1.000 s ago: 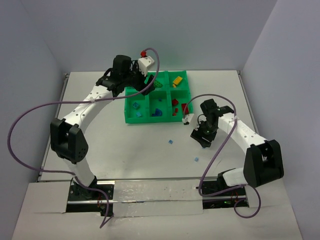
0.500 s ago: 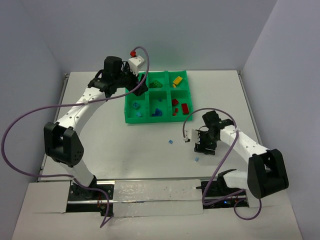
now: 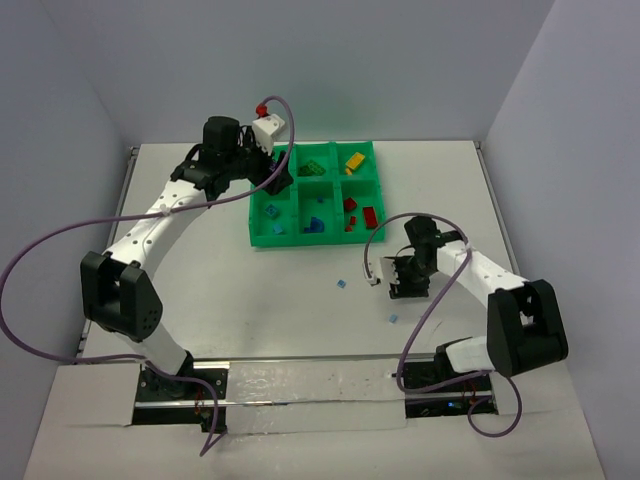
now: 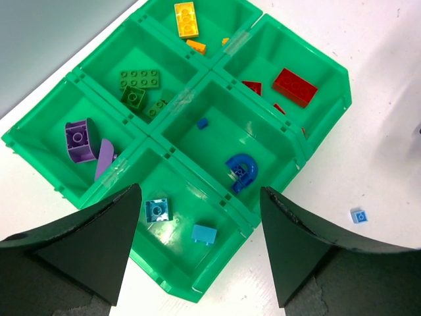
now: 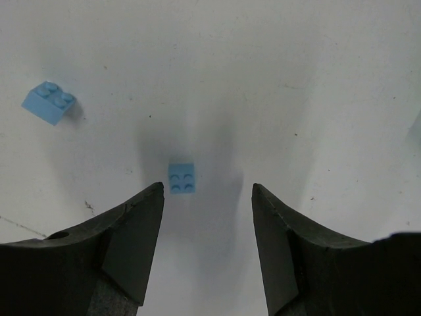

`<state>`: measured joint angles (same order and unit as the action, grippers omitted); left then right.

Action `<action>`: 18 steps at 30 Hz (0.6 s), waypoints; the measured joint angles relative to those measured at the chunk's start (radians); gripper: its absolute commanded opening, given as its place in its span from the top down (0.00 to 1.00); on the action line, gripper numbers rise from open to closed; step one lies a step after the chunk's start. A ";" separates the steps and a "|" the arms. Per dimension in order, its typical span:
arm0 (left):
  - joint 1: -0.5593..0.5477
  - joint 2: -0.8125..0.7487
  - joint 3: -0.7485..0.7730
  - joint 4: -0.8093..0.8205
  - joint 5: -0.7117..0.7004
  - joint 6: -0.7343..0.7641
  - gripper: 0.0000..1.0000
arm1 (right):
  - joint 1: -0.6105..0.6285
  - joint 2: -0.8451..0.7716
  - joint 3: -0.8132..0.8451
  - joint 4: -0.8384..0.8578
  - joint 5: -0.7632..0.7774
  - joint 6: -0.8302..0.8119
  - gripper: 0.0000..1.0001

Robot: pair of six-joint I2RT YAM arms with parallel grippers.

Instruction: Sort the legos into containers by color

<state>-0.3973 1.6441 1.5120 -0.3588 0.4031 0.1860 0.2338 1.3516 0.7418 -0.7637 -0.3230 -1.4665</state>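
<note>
The green tray (image 3: 262, 240) of six compartments lies at the table's middle back. In the left wrist view its compartments (image 4: 172, 153) hold purple (image 4: 79, 139), green (image 4: 139, 80), yellow (image 4: 186, 18), red (image 4: 295, 86), blue (image 4: 242, 170) and light blue (image 4: 158, 209) legos. My left gripper (image 4: 198, 189) is open and empty above the light blue compartment; it also shows in the top view (image 3: 277, 172). My right gripper (image 5: 207, 186) is open and empty, low over a light blue brick (image 5: 181, 178) lying near its left finger. It shows in the top view too (image 3: 398, 292).
A second light blue brick (image 5: 49, 103) lies to the left on the bare table. In the top view the two loose bricks are at the tray's near side (image 3: 342, 284) and nearer the arms (image 3: 392, 319). Purple cables loop beside both arms.
My right gripper has moved down over the loose light blue brick. My left gripper has shifted left over the tray's left end.
</note>
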 measured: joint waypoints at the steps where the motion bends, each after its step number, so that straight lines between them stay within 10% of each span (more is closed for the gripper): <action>1: 0.000 -0.002 -0.005 0.002 -0.004 0.000 0.17 | -0.002 0.009 0.006 -0.008 -0.001 -0.011 0.36; 18: 0.000 -0.030 -0.033 0.005 -0.034 -0.013 0.17 | -0.006 0.074 0.011 -0.043 -0.004 -0.039 0.53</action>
<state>-0.3973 1.6142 1.4792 -0.3542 0.3691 0.1730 0.2279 1.4252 0.7532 -0.8069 -0.3269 -1.5056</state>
